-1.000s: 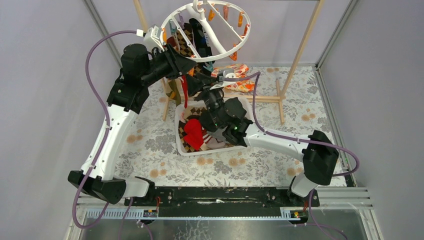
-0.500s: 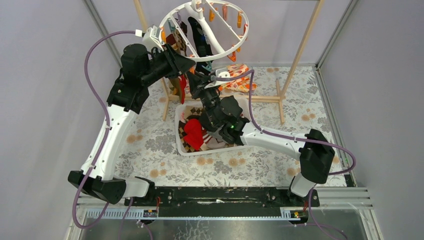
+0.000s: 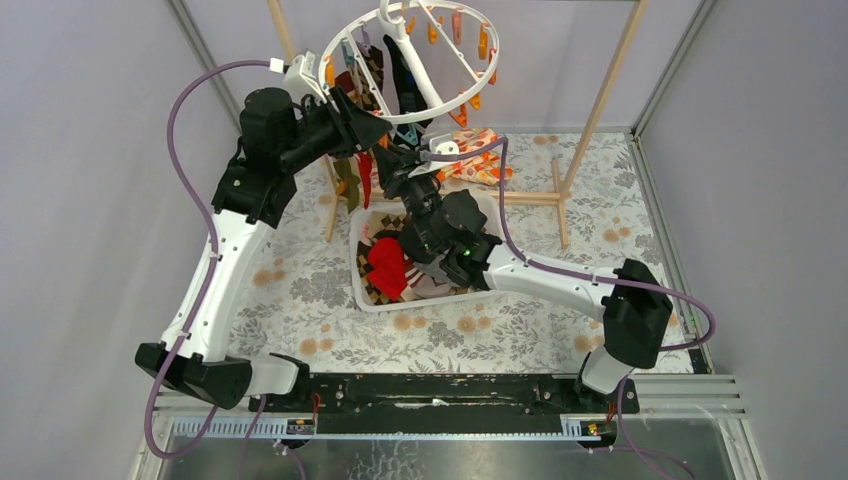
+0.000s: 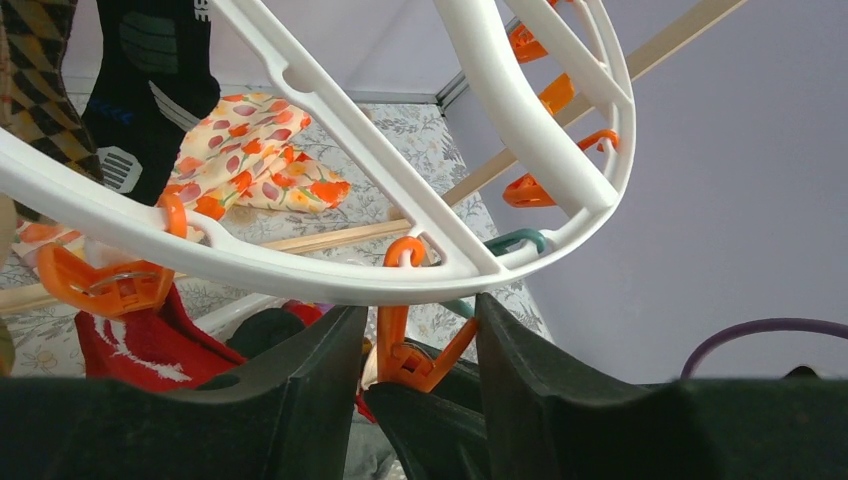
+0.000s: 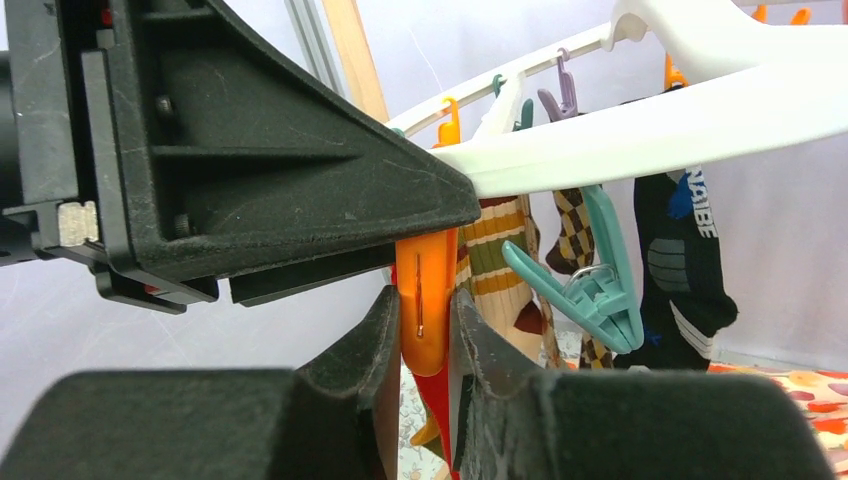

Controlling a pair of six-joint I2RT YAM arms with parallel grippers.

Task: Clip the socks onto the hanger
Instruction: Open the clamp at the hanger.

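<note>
Hanger (image 4: 300, 285): smooth white plastic ring with curved crossbars, hanging tilted above the far half of the table (image 3: 300, 300), just past the basket (image 3: 362, 292).

Left claw (image 4: 420, 305) released. Its matte black fingers (image 4: 300, 400) straddle the V-shaped handles of an orange clip (image 4: 410, 355) under the rim. One handle tip touches a finger, with a sliver of gap at the other.

Right claw (image 5: 425, 295) clenched on that clip's flat lower body, right below the left claw. A reddish strip pokes out beneath; can't tell if it's clip or sock.

Hanging off the ring:
- black sock (image 4: 150, 70) with ribbed grey panels
- argyle sock (image 4: 35, 90)
- striped knit sock (image 5: 490, 260)
- red sock (image 4: 140, 345) under a second orange clip

A teal clip (image 5: 590, 290) with a wire spring dangles beside the striped one. More socks (image 3: 387, 265) are heaped in the white plastic basket, a red one on top. Crumpled floral cloth (image 4: 250, 150) on the table behind.
</note>
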